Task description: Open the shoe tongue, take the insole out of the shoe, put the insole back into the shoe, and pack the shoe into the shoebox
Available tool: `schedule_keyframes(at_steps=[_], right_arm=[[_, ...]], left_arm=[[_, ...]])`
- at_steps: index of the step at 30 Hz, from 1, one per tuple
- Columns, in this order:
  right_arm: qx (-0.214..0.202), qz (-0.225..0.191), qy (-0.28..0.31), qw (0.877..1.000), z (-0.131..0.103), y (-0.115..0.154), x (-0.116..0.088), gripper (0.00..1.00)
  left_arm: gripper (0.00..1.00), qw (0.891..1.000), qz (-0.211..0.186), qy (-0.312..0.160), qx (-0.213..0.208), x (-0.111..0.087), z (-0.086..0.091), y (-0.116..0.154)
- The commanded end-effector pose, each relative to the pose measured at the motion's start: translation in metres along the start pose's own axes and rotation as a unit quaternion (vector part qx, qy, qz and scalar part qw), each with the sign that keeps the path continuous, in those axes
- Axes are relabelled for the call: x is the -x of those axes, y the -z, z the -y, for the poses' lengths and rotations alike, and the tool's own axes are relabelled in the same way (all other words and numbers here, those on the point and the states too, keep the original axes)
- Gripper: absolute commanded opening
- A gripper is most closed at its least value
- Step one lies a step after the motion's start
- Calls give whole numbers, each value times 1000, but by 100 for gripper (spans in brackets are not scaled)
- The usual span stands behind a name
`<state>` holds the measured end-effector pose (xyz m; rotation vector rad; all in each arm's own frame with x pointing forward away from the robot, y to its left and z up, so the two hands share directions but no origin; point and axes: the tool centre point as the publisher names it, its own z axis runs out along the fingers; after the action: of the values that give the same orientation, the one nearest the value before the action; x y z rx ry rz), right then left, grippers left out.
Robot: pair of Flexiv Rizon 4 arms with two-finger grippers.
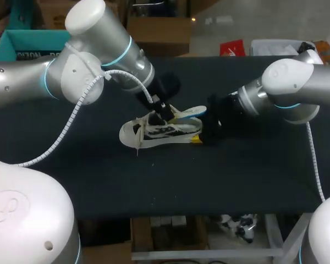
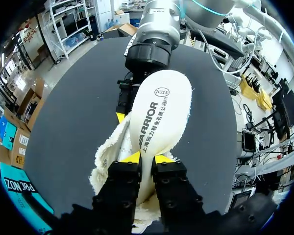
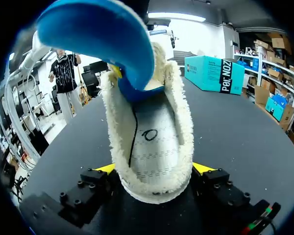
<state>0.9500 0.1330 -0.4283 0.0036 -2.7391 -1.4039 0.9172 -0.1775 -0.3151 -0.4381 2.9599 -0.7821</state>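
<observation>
From above, the shoe [image 1: 159,131] sits in the middle of the dark tabletop [image 1: 236,181] and stands upright on its sole. My left jaws are over its opening. The insole [image 1: 188,113] sticks up out of the shoe, and my right jaws are at the heel.

In my left wrist view, my left jaws are clamped on the thin end of the white insole [image 2: 159,110]. The fluffy shoe [image 2: 104,161] is under it.

In my right wrist view, my right jaws are clamped on the heel of the shoe [image 3: 154,147], one yellow tip on each side. The blue bottom of the insole [image 3: 98,34] curls over the opening.

I think the insole is light and bendy, so gripping near its end works best. The shoe is soft, and the heel seems the firmest place to hold.
</observation>
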Motion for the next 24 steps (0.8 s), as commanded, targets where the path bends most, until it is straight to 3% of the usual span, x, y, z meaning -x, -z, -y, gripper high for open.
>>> schedule_keyframes(at_steps=[1,9,11,12,20,24], right_arm=[[0,-1,0,1000,3,-4,2,0],[-11,5,-4,1000,1,2,0,0],[-9,14,4,1000,0,9,-4,57],[-11,17,2,1000,0,14,-6,100],[-51,48,-16,997,-4,58,-19,100],[-107,57,-25,992,-21,82,-18,100]], left_arm=[[0,999,-40,-3,-24,2,4,16],[0,989,-121,-21,-82,-8,36,59],[0,985,-138,-31,-96,-14,43,69],[0,984,-144,-37,-102,-16,46,73],[0,969,-184,-73,-146,-41,62,106],[0,961,-209,-78,-163,-46,58,122]])
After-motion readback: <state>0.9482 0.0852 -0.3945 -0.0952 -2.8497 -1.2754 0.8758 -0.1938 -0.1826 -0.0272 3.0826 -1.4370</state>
